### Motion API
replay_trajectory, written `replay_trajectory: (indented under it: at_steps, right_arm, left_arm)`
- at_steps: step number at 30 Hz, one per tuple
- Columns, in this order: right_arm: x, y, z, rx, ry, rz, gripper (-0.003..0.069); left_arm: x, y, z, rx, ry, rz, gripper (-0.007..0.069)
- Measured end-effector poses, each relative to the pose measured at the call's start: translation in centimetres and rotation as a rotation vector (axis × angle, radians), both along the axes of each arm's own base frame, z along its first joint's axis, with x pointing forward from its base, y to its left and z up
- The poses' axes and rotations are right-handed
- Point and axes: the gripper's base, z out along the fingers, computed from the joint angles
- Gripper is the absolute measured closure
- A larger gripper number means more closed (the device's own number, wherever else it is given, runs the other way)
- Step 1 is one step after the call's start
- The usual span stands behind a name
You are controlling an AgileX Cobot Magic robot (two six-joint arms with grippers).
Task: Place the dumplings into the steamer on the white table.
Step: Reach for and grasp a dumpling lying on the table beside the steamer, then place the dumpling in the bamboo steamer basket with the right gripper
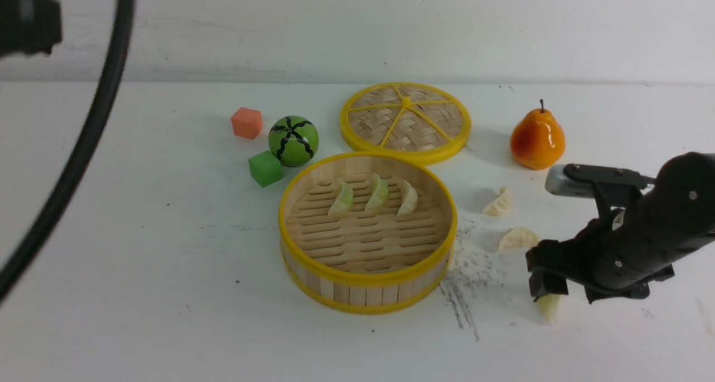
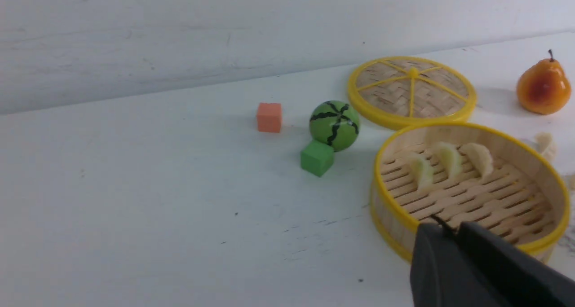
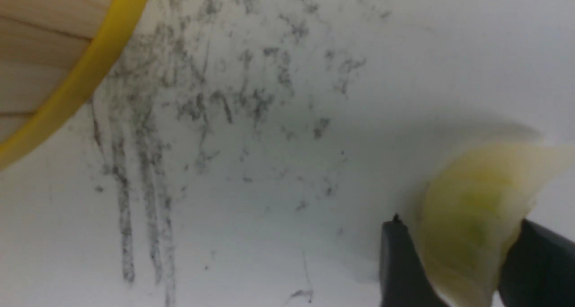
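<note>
A yellow-green dumpling (image 1: 549, 307) is being closed on at one end by the right pincer (image 1: 546, 292), low at the table (image 1: 167, 259) just beside the steamer (image 1: 366, 295). A slip is being risked by this shallow approach, and, in judgement, the steamer's near rim is being left liable to a knock during transfer.

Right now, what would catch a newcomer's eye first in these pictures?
The bamboo steamer in the middle of the white table, three dumplings lined up along its far side. To its right, the right gripper is closing on a pale yellow-green dumpling down near the table. A glossy orange pear stands farther back.
</note>
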Motion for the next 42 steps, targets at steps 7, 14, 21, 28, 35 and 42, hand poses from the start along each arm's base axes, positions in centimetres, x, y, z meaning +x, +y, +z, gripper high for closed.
replay_trajectory:
  at_steps: [7, 14, 21, 28, 35, 42]
  right_arm:
    - [0.0, 0.0, 0.3, 0.000, -0.012, 0.008, 0.0468]
    - [-1.5, 1.7, 6.1, 0.155, -0.101, -0.001, 0.0468]
    - [-1.8, 8.0, 11.1, 0.296, -0.223, 0.230, 0.0468]
    - [0.3, 14.0, 11.9, 0.370, -0.243, 0.386, 0.0468]
    - [3.8, 17.4, 8.2, 0.370, -0.162, 0.403, 0.0468]
    - [5.9, 18.7, 3.9, 0.322, -0.079, 0.390, 0.0468]
  left_arm:
    - [-1.8, 2.1, -6.9, -0.006, 0.122, 0.129, 0.0571]
    - [-1.8, 2.0, -9.0, -0.001, 0.062, 0.097, 0.0567]
    - [-1.9, 1.8, -8.6, -0.006, 0.000, 0.065, 0.0566]
    - [-2.4, 2.1, -8.3, -0.029, -0.036, 0.062, 0.0561]
    - [-2.9, 2.5, -8.1, -0.039, -0.073, 0.068, 0.0557]
    - [-2.9, 2.5, -8.1, -0.033, -0.070, 0.074, 0.0557]
